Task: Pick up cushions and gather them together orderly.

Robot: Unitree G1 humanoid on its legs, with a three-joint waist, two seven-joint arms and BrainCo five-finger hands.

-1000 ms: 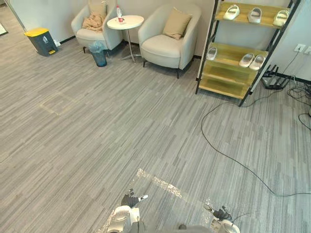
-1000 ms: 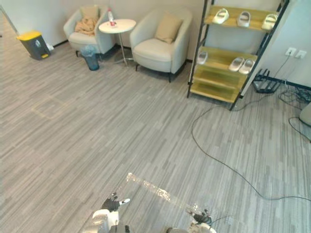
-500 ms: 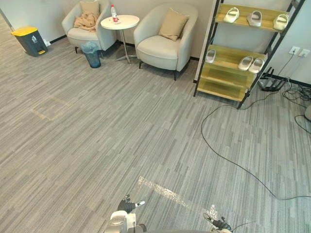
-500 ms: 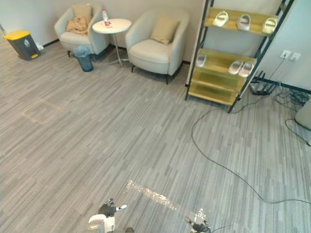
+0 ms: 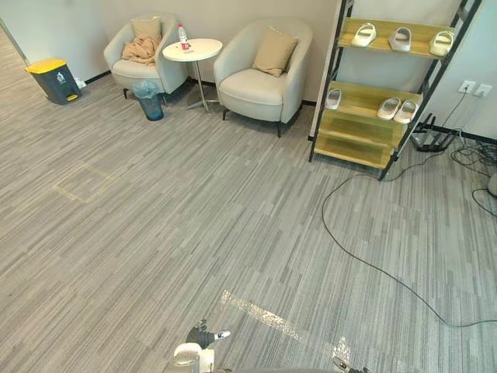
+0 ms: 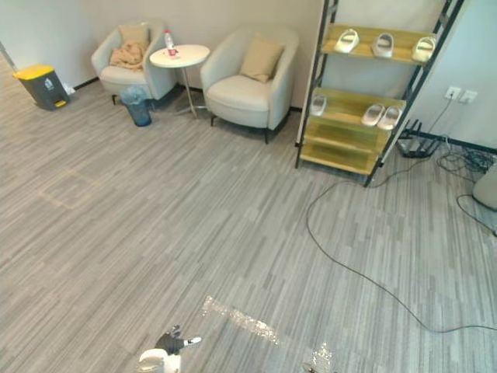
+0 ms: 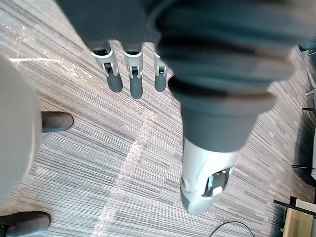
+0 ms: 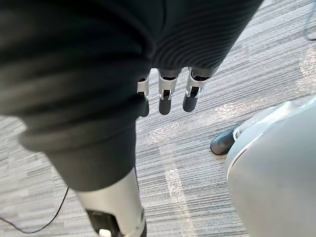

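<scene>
two tan square cushions sit at the far wall, well away from the robot. the left cushion (image 5: 146, 26) stands upright against the back of the left chair (image 5: 155, 74), with a crumpled tan cloth (image 5: 141, 51) on the seat in front of it. the right cushion (image 5: 274, 51) leans tilted against the back of the right chair (image 5: 256, 87), its seat otherwise bare. the two cushions are well apart, one chair each.

along that wall from the left: a dark bin (image 5: 53, 81) with a yellow lid, the left chair, a blue basket (image 5: 150, 101) on the floor just before it, a round white table (image 5: 192, 50) between the chairs with a bottle (image 5: 182, 36) on top, the right chair, then a wooden rack (image 5: 365, 128) with pale slippers (image 5: 396, 109) on its upper two shelves.

the eye views take in the chairs and cushions and catch the left hand (image 7: 134, 81) as a dark shape at the bottom edge. the wrist views give the fingers close up over the striped grey floor (image 7: 123, 163).

the left hand hangs low, fingers straight and side by side, thumb apart, holding nothing. the right hand (image 8: 165, 98) hangs the same way on the other side, fingers straight, thumb apart, empty.
</scene>
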